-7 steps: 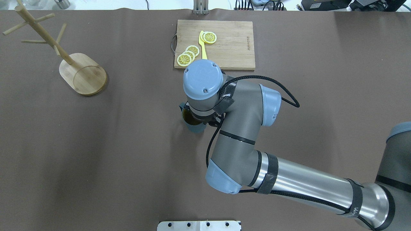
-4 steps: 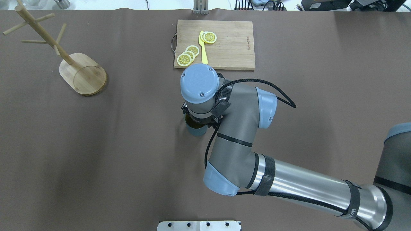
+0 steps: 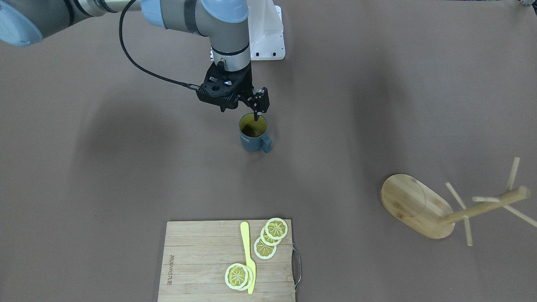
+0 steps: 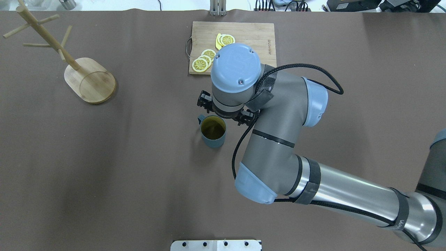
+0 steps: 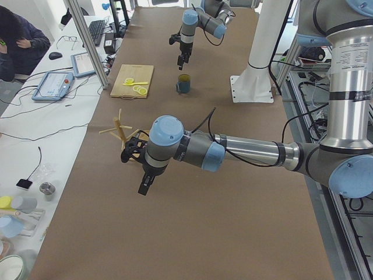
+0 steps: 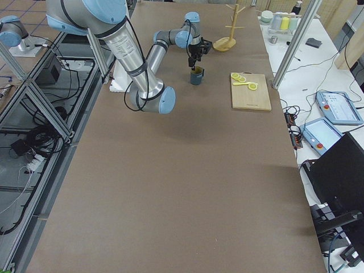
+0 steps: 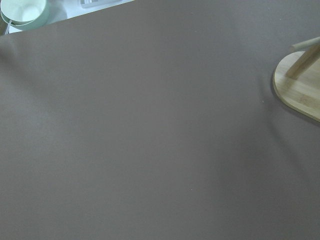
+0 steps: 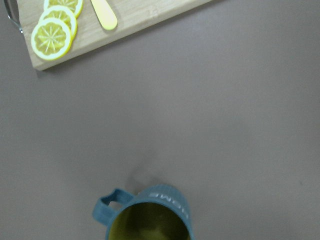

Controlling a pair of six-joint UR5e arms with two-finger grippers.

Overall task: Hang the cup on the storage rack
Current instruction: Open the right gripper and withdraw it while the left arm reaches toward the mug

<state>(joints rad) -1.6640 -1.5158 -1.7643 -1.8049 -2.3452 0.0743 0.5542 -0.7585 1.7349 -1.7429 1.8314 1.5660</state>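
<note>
- Brown matte sheet, faintly creased, covers the whole long table (image 4: 104, 181).
- Mid-table we have the cup (image 4: 213, 132), standing upright. It is slate-blue with a ribbed wall and a glossy yellow inside.
- Its squared loop handle points towards the board and the robot's left, and there is small white lettering on its side.
- Right gripper (image 3: 256, 114), black and angular, hangs straight over the cup. From the front, one thin fingertip shows above the rim on the robot's side.
- It is clear of the rim. Its jaws stand wide apart.
- Over to the rack (image 4: 90, 83): pale bamboo, with a flat oval base, one round post and thin pegs angling off it. It sits at the table's far left, well apart from the cup, with nothing on its pegs.
- Left gripper (image 5: 143, 185) hangs above bare table near the rack. Only the side camera catches it, so whether it is spread or closed I cannot tell.
- Beyond the cup lies a rectangular bamboo board (image 4: 244, 38) with a wire loop handle. On it are lemon slices (image 4: 204, 61) and a yellow knife (image 3: 248, 256).
</note>
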